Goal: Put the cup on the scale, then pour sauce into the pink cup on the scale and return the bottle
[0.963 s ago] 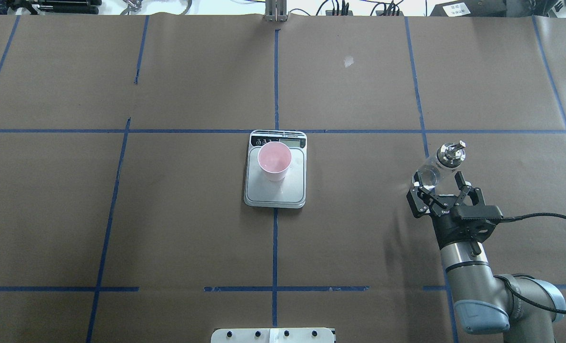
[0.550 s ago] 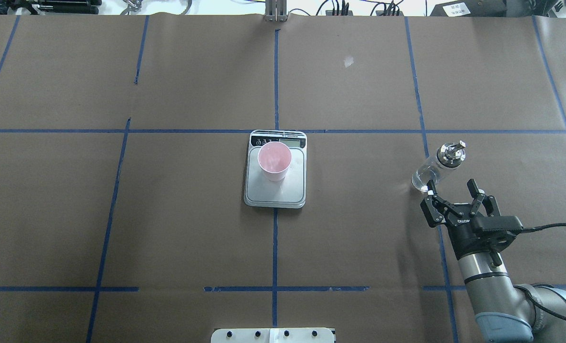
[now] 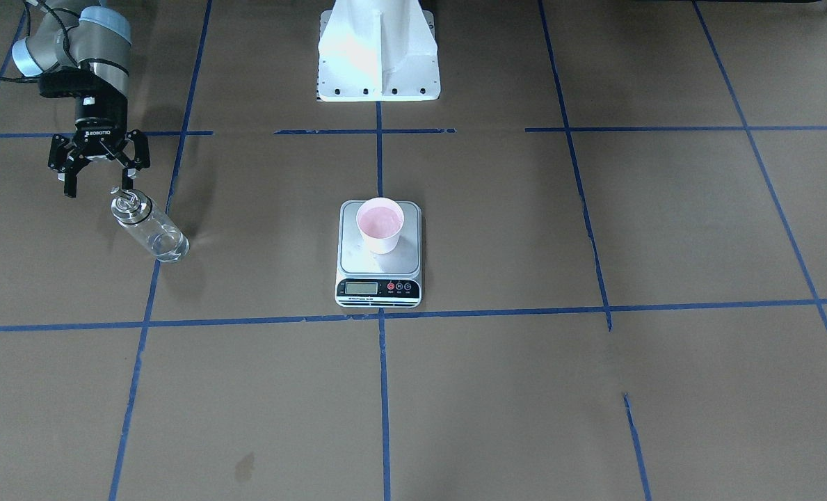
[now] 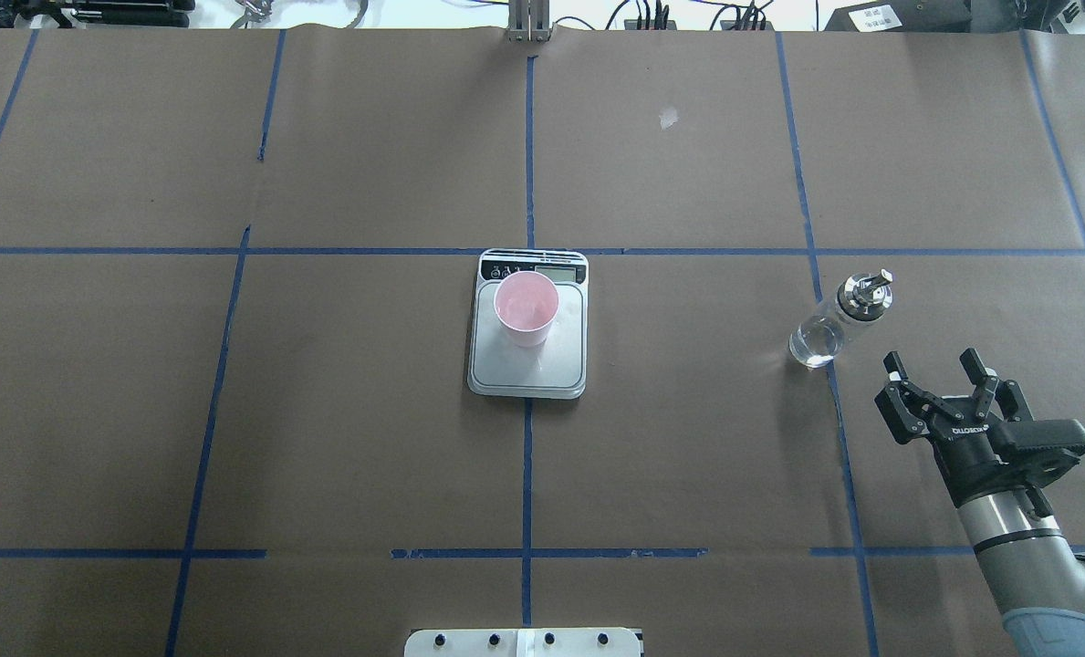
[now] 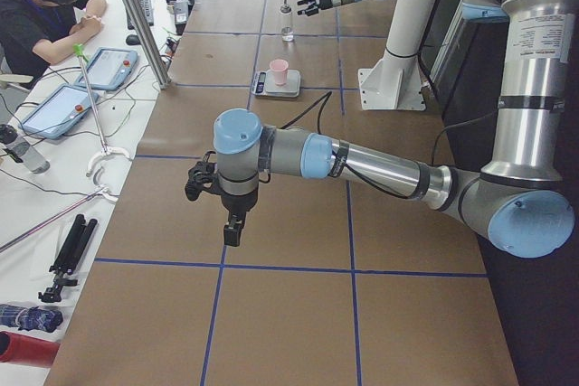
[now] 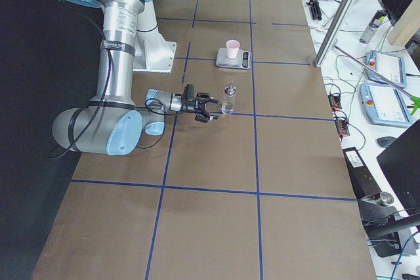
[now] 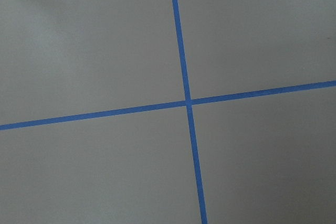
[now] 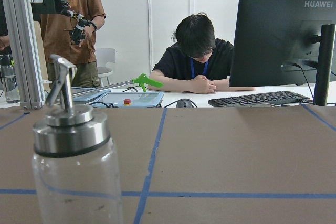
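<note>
The pink cup [image 4: 526, 308] stands upright on the silver scale [image 4: 528, 370] at the table's middle; both also show in the front view, cup [image 3: 380, 224] on scale [image 3: 409, 256]. The clear glass bottle [image 4: 839, 319] with its metal spout stands upright on the table to the right, apart from the scale. My right gripper [image 4: 931, 360] is open and empty, a short way from the bottle on the robot's side. The bottle fills the lower left of the right wrist view [image 8: 73, 171]. My left gripper [image 5: 232, 234] hangs over bare table; I cannot tell whether it is open or shut.
The robot's white base [image 3: 378, 49] stands at the near table edge. Blue tape lines [image 7: 184, 103] cross the brown table cover. Beyond the far edge are a monitor [image 8: 283, 35], tablets and two people [image 8: 197, 56].
My right gripper, open around the bottle's base a second ago, has drawn back toward the robot and to the right. The bottle stays standing where it was.
</note>
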Robot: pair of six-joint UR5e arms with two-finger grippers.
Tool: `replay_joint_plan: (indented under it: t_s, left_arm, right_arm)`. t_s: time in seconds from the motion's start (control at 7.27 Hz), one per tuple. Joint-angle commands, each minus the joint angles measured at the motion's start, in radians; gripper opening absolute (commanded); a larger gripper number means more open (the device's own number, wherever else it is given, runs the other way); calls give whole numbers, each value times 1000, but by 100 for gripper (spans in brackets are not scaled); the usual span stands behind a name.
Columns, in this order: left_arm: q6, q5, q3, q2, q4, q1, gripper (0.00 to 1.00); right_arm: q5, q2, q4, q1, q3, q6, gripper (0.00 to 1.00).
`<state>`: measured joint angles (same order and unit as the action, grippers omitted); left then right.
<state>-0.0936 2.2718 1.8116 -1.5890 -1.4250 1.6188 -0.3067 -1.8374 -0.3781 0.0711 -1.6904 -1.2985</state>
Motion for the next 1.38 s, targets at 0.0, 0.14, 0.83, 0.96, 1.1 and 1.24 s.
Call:
replay_joint_plan:
  t_s: [0.0,0.14,0.83,0.96,1.1,1.24]
  left_arm:
    - [0,0,0,0,1,0,100]
    - [0,0,0,0,0,0,100]
    - [0,0,6,1,2,3,100]
    - [0,0,6,1,2,3,100]
    - [0,0,6,1,2,3,100]
    - [0,0,6,1,2,3,100]
  right_arm:
    - [-49,-19,249,2,82,146,100]
    - [-87,-25,302,33,95,186,100]
    - [-573,-26,305,480,120,394,100]
    - [-714,-23,305,593,121,445,100]
    - [-858,-19,297,695,123,482,100]
    - [-988,-10,269,796,124,520,100]
